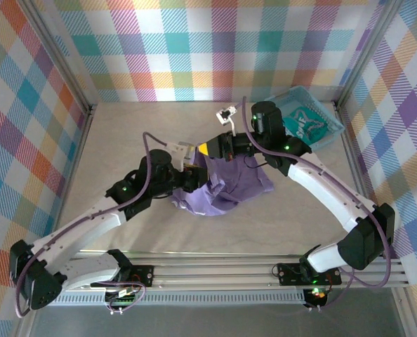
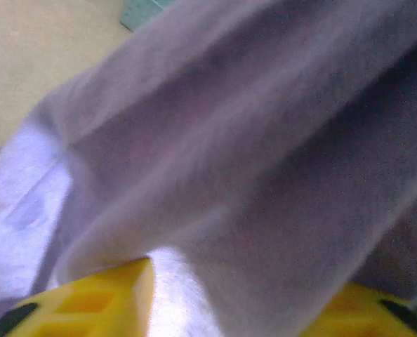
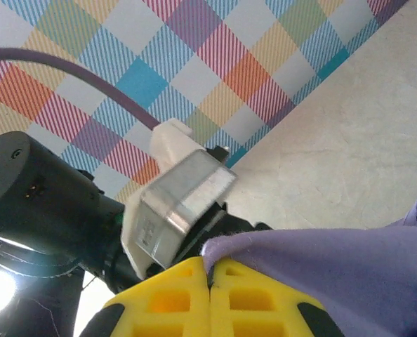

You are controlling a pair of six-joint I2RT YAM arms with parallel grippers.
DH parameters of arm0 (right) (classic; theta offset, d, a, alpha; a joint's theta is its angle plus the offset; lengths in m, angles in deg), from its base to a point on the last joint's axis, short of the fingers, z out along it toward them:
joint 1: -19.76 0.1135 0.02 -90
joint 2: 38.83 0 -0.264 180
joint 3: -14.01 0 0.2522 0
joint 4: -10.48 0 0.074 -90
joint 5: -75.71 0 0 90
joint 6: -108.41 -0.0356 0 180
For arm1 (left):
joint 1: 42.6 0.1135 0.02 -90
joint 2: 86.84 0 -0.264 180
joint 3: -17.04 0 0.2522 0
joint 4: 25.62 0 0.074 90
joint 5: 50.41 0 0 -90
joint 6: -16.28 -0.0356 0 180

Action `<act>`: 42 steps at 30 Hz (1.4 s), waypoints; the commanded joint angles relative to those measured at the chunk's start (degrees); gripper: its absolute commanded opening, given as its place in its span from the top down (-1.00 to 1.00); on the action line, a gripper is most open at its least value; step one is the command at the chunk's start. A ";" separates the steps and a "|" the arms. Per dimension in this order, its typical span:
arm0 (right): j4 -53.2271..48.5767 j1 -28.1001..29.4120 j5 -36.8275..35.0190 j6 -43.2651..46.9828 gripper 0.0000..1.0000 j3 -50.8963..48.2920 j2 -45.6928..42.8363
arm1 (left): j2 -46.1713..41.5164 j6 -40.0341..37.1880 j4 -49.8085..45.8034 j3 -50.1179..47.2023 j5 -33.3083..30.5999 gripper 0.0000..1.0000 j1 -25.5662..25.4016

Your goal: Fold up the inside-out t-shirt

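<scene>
Early | t-shirt (image 1: 226,186) bunched centre-frame, unfolded | right end effector (image 3: 210,281) pinches edge | left end effector (image 1: 189,170) grip: cannot tell

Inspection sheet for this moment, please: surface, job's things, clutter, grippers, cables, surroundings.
Surface: beige table, no spills seen.
Job's things: lavender t-shirt bunched mid-table, not yet folded.
Clutter: teal basket in the far right corner, teal-green garment inside.
Grippers: right gripper shut on a shirt edge; left gripper fingers apart, cloth between, grip unclear.
Cables: purple cables loop along both arms.
Surroundings: plaid walls.
</scene>
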 commanded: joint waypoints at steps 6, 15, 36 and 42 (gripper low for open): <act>-11.86 -4.48 -15.23 5.94 0.83 3.42 1.10 | -1.89 -2.94 14.27 -2.88 19.24 1.00 2.57; -14.15 -4.40 -17.33 16.96 0.11 -2.45 -5.06 | -4.57 0.42 19.61 -6.40 19.37 1.00 6.10; 3.21 3.38 -21.15 6.69 -0.01 -22.16 -11.74 | -8.31 1.10 16.94 -6.97 7.65 1.00 6.86; 6.86 3.61 -19.04 4.17 0.00 -21.94 -9.95 | -8.04 0.78 16.52 -6.76 8.04 1.00 6.78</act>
